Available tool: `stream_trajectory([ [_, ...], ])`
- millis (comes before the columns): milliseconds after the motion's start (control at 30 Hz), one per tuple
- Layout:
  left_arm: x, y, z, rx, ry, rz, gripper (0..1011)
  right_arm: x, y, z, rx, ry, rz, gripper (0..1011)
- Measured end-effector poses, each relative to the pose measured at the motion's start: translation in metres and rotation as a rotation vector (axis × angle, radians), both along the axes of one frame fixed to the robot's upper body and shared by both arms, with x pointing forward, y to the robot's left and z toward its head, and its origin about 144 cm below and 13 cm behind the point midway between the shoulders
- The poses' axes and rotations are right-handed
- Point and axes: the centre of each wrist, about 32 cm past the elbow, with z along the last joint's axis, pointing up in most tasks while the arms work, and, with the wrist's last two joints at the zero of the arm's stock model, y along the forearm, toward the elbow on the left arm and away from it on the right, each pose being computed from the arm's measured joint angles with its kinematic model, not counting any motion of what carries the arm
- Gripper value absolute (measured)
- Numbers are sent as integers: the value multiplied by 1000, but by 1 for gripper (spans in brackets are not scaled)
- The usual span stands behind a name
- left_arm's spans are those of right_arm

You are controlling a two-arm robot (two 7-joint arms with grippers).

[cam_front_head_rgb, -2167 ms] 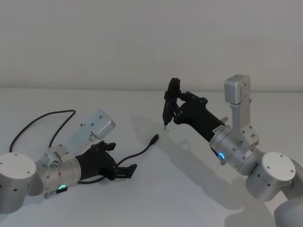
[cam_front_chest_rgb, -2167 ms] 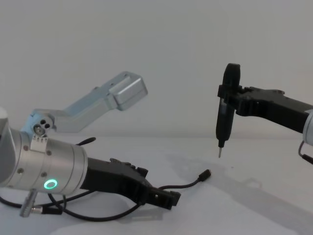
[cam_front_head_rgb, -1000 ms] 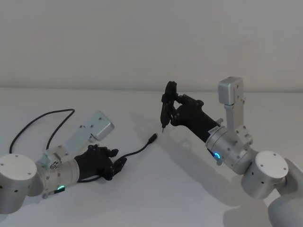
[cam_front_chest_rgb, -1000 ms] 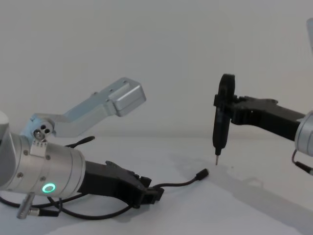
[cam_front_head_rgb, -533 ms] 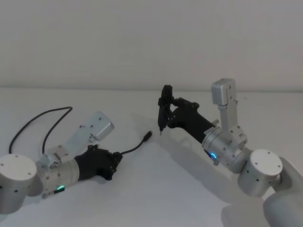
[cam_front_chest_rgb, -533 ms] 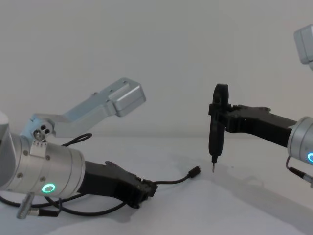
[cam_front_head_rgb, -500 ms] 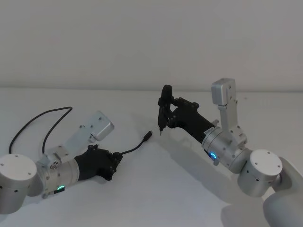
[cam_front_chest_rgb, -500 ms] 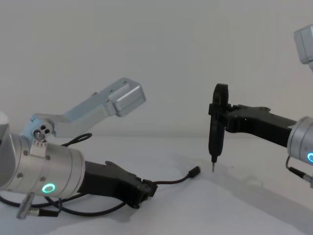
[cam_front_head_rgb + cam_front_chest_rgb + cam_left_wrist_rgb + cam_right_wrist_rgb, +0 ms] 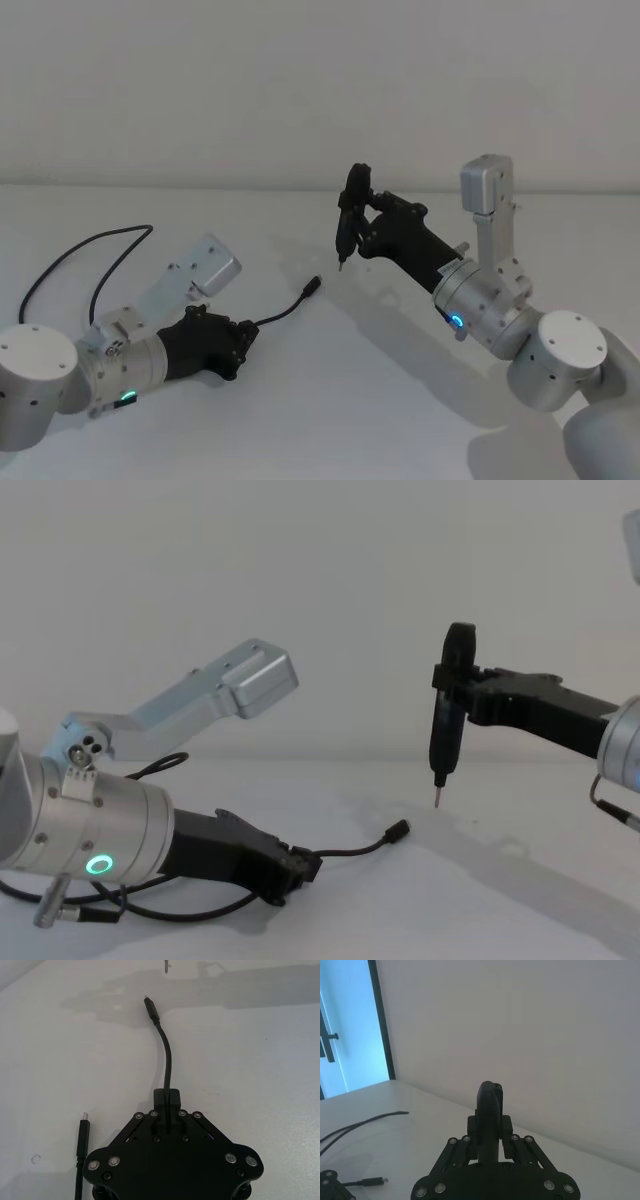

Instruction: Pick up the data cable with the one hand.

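Note:
The data cable [image 9: 284, 311] is thin and black and lies on the white table. One plug [image 9: 313, 286] points toward the middle, and the far part loops off to the left [image 9: 90, 248]. My left gripper [image 9: 245, 339] lies low on the table, shut on the cable a short way behind that plug. In the left wrist view the closed fingertips [image 9: 166, 1096] pinch the cable [image 9: 167, 1062], and the other plug [image 9: 84, 1131] lies beside the gripper. My right gripper [image 9: 364, 222] hovers over the table's middle, shut on a pen-shaped tool [image 9: 444, 725] pointing down.
A silver link of the left arm [image 9: 204, 264] rises just behind the left gripper. A short black lead [image 9: 150, 914] hangs by the left wrist. The table [image 9: 330, 400] is white, with a plain wall behind. The tool's metal tip [image 9: 437, 802] hangs just above the tabletop.
The left gripper shut on the cable and drew back, dragging the plug leftward. In the last half second the right gripper lifted the tool slightly and shifted right.

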Motion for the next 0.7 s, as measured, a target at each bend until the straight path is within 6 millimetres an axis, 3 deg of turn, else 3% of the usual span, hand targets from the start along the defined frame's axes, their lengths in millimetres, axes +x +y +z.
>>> stream_trajectory([
  [700, -1, 0, 1, 2, 14, -29, 42, -8, -4, 0, 5, -22, 6, 275],
])
